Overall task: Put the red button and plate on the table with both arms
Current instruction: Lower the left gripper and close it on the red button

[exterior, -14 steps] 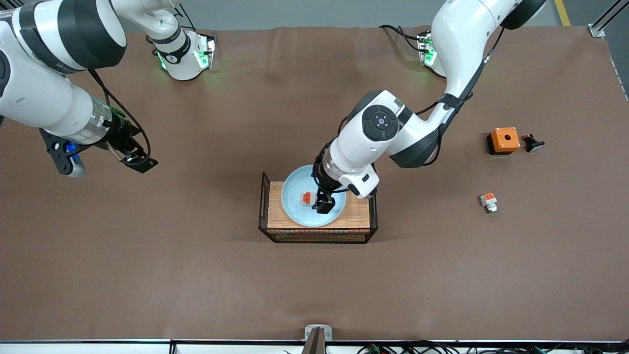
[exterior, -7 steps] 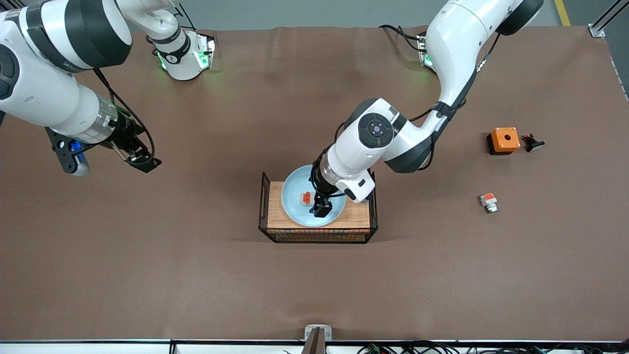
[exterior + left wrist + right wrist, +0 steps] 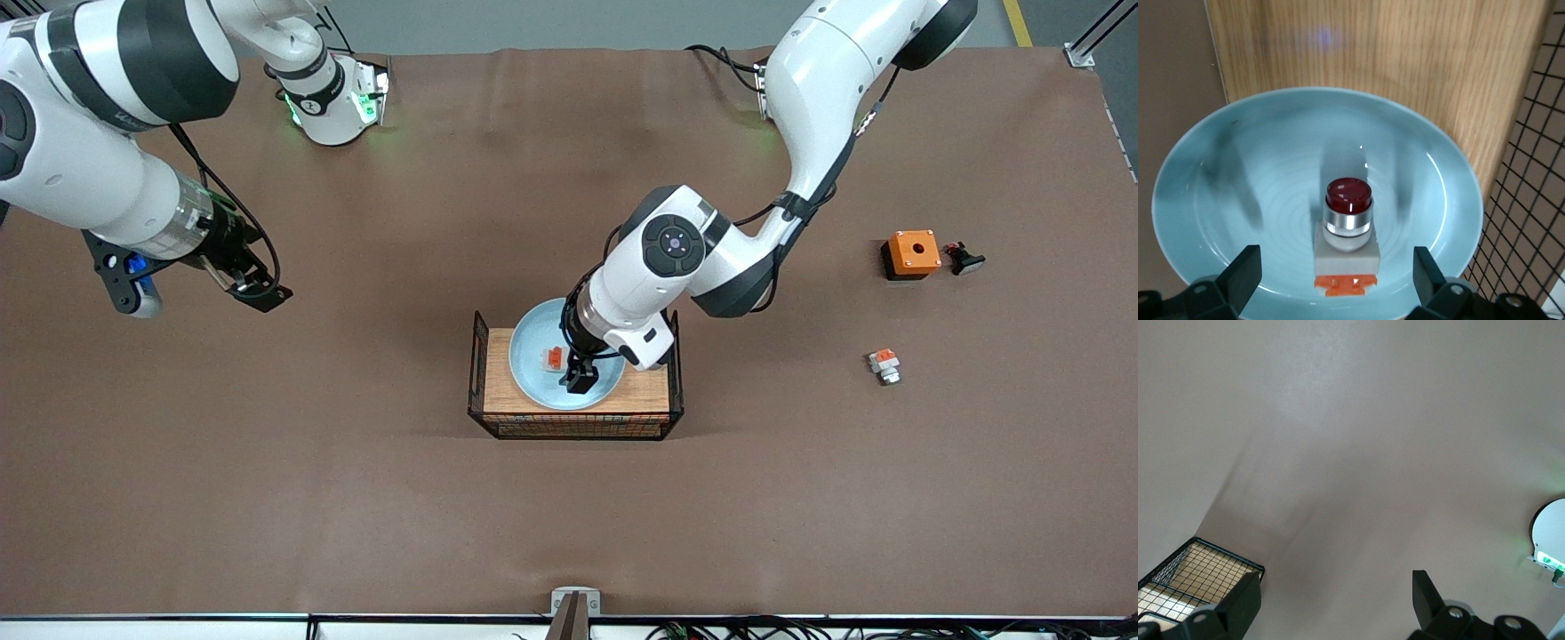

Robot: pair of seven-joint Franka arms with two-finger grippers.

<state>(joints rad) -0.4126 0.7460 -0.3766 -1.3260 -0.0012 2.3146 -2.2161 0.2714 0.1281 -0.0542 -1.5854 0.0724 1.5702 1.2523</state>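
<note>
**Currently: left gripper over the plate, button between released jaws**

Front view. The counter point(image 3: 356, 498) is a plain brown matte sheet reaching nearly edge to edge; a grey floor strip shows along the top. A black wire rack point(image 3: 576, 425) with a wooden top stands mid-counter. The plate point(image 3: 531, 364) lies on that top, and the red button point(image 3: 554, 358) lies in the plate. The left gripper point(image 3: 579, 380) is over the plate, just beside the button. The right gripper point(image 3: 253, 289) hangs over bare counter toward the right arm's end, waiting. Toward the left arm's end sit an orange box point(image 3: 912, 253), a small dark part point(image 3: 964, 259) beside it, and a white-orange part point(image 3: 885, 365) nearer the camera.

Left wrist view. The button point(image 3: 1347, 233) lies on its side at the plate's middle, dark red tip and silvery collar showing, details the front view does not resolve. The jaws stand spread, one finger point(image 3: 1243, 275) at each flank, clear of the button.

Right wrist view. Only bare counter, a corner of the rack point(image 3: 1195, 577) and an arm base point(image 3: 1550, 537) appear; the jaws stand apart, holding nothing.
</note>
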